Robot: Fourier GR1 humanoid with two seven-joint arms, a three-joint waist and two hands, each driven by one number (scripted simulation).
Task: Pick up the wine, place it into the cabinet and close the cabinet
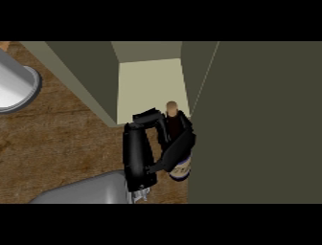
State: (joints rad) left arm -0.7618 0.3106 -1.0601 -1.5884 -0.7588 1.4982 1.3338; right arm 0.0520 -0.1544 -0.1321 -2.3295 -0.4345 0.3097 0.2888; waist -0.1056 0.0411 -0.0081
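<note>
The wine (174,125) sits inside the curled fingers of the one hand (141,148) that shows, at the mouth of the cabinet (150,81), so the move to come turns on how the bottle lies against that opening. Its long axis runs up and down the view: the pale cork end points toward the cabinet's light interior, and the base, with a bluish patch at the bottom, points back toward the robot. The neck just reaches the front edge of the cabinet floor, between the left wall and the dark open door (270,119) at the right; the body hangs over the brown table (51,143). The door stands just beside the bottle, so I judge the clearance on that side as tight for pushing it deeper. The bottle is dark, slim, mostly hidden by the black fingers and thumb wrapped round its middle. Which arm this is cannot be settled for sure; the grey forearm enters low and left of centre, suggesting the left. No other hand shows. A white cylinder (5,81) stands at the far left.
</note>
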